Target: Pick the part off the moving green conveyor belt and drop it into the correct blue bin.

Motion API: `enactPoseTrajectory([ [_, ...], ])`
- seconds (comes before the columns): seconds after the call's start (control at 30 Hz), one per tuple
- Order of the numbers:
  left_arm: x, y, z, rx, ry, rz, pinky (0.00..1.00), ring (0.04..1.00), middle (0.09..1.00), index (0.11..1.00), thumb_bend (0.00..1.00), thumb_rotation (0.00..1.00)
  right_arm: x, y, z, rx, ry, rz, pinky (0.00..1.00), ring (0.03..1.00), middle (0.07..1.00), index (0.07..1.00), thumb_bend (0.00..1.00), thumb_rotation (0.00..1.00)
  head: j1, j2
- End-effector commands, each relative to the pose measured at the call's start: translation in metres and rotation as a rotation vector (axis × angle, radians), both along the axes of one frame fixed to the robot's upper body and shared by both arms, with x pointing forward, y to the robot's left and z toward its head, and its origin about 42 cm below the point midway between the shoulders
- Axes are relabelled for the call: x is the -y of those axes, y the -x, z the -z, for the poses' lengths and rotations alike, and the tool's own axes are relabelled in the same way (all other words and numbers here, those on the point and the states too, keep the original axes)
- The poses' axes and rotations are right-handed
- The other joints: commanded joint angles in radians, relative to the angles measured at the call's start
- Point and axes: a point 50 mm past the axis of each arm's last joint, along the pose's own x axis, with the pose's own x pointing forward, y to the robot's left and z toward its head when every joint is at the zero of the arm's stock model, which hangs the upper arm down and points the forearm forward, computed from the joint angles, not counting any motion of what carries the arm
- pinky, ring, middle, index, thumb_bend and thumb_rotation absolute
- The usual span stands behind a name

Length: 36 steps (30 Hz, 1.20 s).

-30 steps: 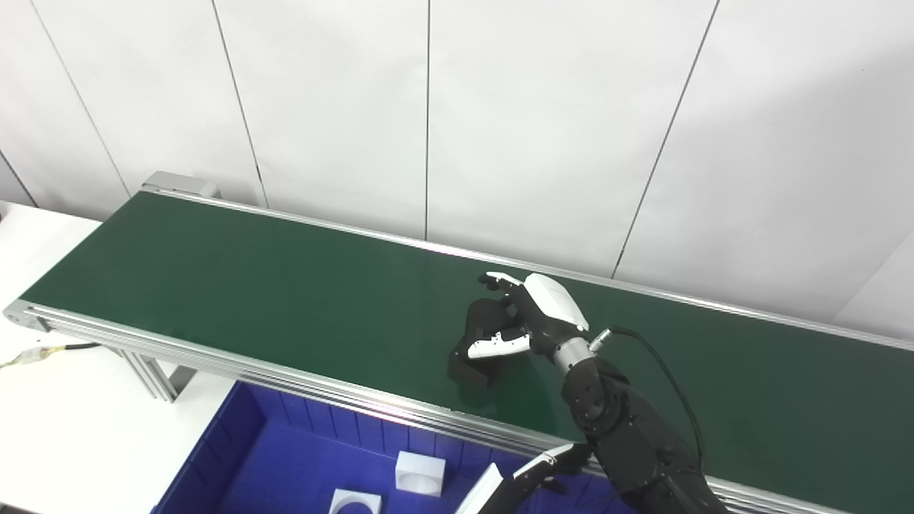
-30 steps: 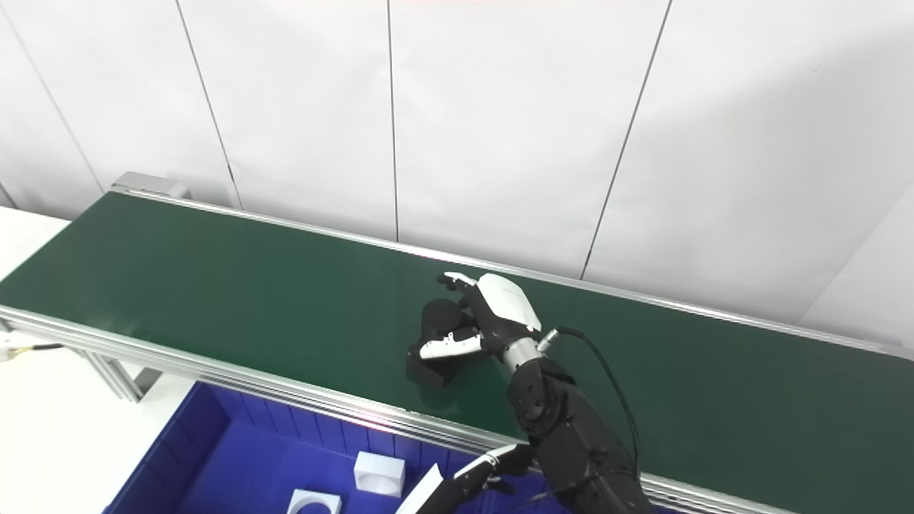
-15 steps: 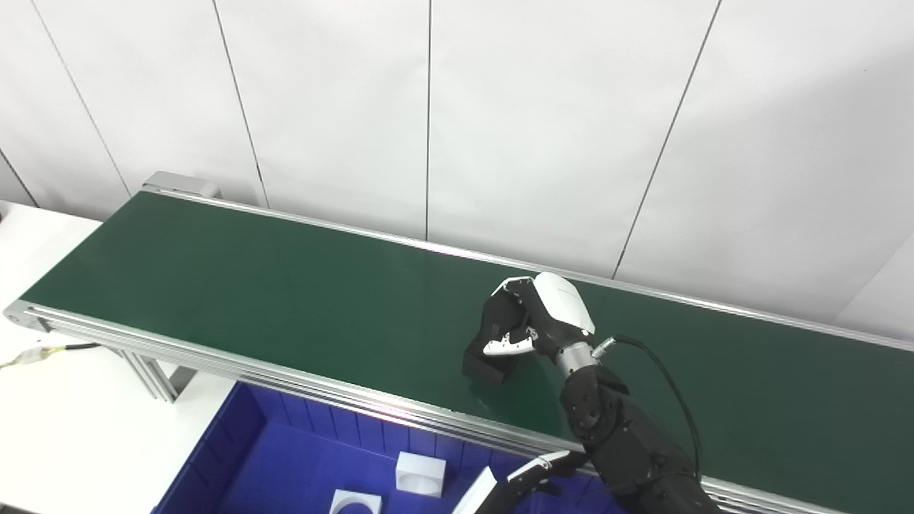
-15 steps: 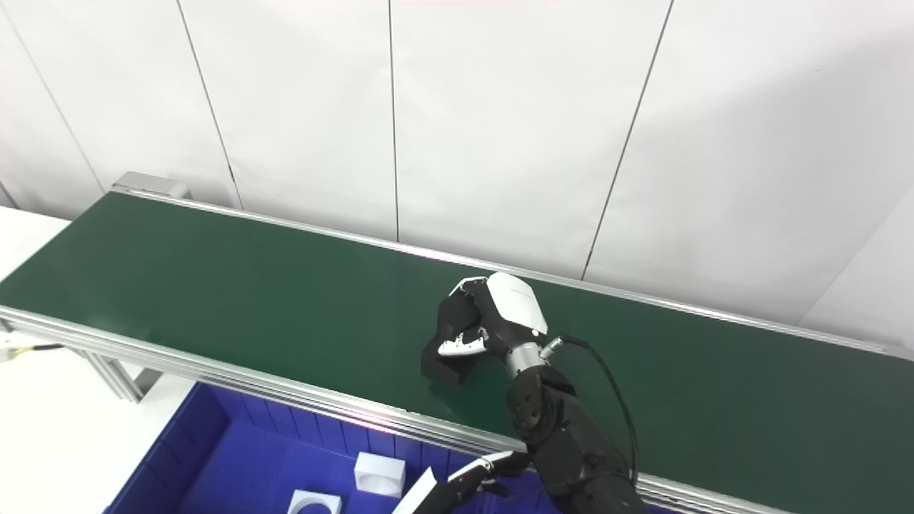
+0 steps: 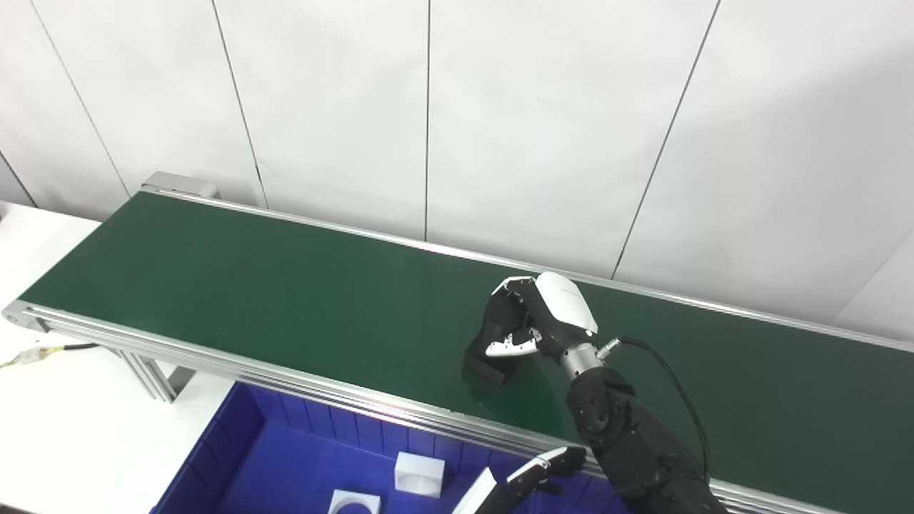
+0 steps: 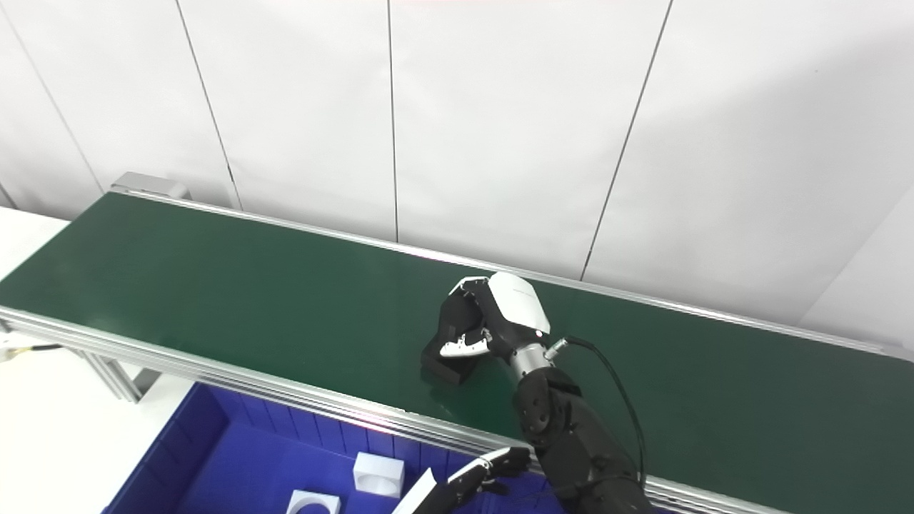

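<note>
White wall panels with thin dark seams stand behind a long green conveyor belt framed in aluminium rails. On the belt, the right hand is clenched around a black part: its fingers curl over the top of the part and its white-tipped thumb presses across the near face. The part's lower end looks to be touching or just above the belt surface; which of the two cannot be told. Much of the part is hidden under the hand, so its full shape is hard to make out. A black cable loops from the wrist back along the dark forearm, which is cut off at the bottom edge.

Near the bottom edge, the left hand shows only in part, above the blue bin; whether it is spread or closed cannot be told. The bin sits below the belt's near rail, cut off by the frame, with two white parts lying inside. To the left a white table carries a thin cable end. No readable writing or labels appear anywhere.
</note>
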Motion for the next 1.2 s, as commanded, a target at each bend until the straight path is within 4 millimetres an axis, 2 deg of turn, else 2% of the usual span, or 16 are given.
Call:
enactPoseTrajectory([
  [0.0,0.037,0.015,-0.016,0.018,0.127,0.020,0.77,0.848,0.859,0.886,0.83,0.84,-0.010,-0.007,-0.031,0.101,-0.057,-0.048,0.34,0.404,0.483,0.538,0.50,0.00,-0.006,0.002],
  [0.1,0.038,0.014,-0.017,0.018,0.131,0.020,0.76,0.844,0.858,0.884,0.84,0.84,-0.004,-0.007,-0.041,0.122,-0.079,-0.053,0.35,0.413,0.496,0.528,0.50,0.00,-0.019,0.014],
  [0.13,0.039,0.012,-0.017,0.022,0.130,0.020,0.77,0.846,0.858,0.887,0.84,0.85,0.002,-0.007,-0.045,0.138,-0.095,-0.058,0.44,0.405,0.467,0.527,0.51,0.00,-0.023,0.018],
  [0.17,0.041,0.011,-0.018,0.026,0.130,0.020,0.77,0.847,0.858,0.889,0.84,0.86,0.007,-0.006,-0.050,0.152,-0.109,-0.062,0.44,0.397,0.455,0.527,0.51,0.00,-0.025,0.019],
  [0.23,0.044,0.009,-0.019,0.030,0.132,0.021,0.78,0.849,0.858,0.894,0.84,0.86,0.021,-0.006,-0.057,0.177,-0.131,-0.063,0.32,0.380,0.443,0.531,0.51,0.00,-0.036,0.026],
  [0.5,0.042,-0.002,-0.019,0.033,0.138,0.014,0.81,0.860,0.861,0.903,0.86,0.89,0.082,0.005,-0.081,0.255,-0.189,-0.017,0.28,0.374,0.449,0.535,0.51,0.00,-0.174,0.056],
  [0.67,0.033,-0.007,-0.023,0.044,0.150,0.006,0.82,0.856,0.861,0.915,0.88,0.93,0.115,0.024,-0.088,0.286,-0.207,-0.007,0.31,0.376,0.462,0.544,0.51,0.00,-0.268,0.087],
  [0.7,0.032,-0.007,-0.024,0.046,0.155,0.005,0.82,0.855,0.862,0.915,0.88,0.93,0.119,0.027,-0.088,0.290,-0.205,-0.007,0.30,0.372,0.462,0.546,0.51,0.00,-0.268,0.087],
  [0.73,0.029,-0.009,-0.027,0.052,0.167,0.002,0.82,0.855,0.863,0.915,0.88,0.94,0.127,0.033,-0.090,0.299,-0.200,0.005,0.30,0.371,0.463,0.546,0.51,0.00,-0.320,0.115],
  [0.77,0.027,-0.010,-0.030,0.056,0.175,0.001,0.84,0.865,0.868,0.922,0.85,0.94,0.132,0.037,-0.092,0.304,-0.195,0.014,0.29,0.366,0.459,0.547,0.51,0.00,-0.320,0.115],
  [0.8,0.023,-0.012,-0.033,0.058,0.192,-0.001,0.85,0.869,0.870,0.925,0.84,0.94,0.139,0.044,-0.093,0.317,-0.197,0.031,0.29,0.364,0.457,0.547,0.51,0.00,-0.366,0.136],
  [0.9,0.013,-0.015,-0.039,0.062,0.220,-0.006,0.92,0.908,0.891,0.943,0.81,0.94,0.150,0.058,-0.096,0.335,-0.203,0.060,0.32,0.376,0.463,0.548,0.51,0.00,-0.409,0.149],
  [0.93,0.008,-0.017,-0.042,0.066,0.219,-0.007,0.93,0.909,0.895,0.949,0.82,0.95,0.155,0.065,-0.096,0.336,-0.203,0.068,0.32,0.377,0.458,0.547,0.51,0.00,-0.450,0.165],
  [1.03,-0.003,-0.021,-0.048,0.071,0.219,-0.006,0.93,0.911,0.895,0.955,0.82,0.97,0.165,0.082,-0.093,0.336,-0.198,0.090,0.33,0.382,0.462,0.544,0.51,0.00,-0.485,0.184],
  [1.07,-0.007,-0.023,-0.050,0.075,0.223,-0.004,0.93,0.912,0.894,0.956,0.82,0.97,0.169,0.088,-0.092,0.331,-0.195,0.104,0.33,0.383,0.465,0.544,0.51,0.00,-0.527,0.206],
  [1.17,-0.016,-0.029,-0.054,0.084,0.226,-0.002,0.92,0.907,0.880,0.949,0.81,0.97,0.178,0.104,-0.090,0.306,-0.195,0.139,0.34,0.390,0.476,0.542,0.51,0.00,-0.558,0.218],
])
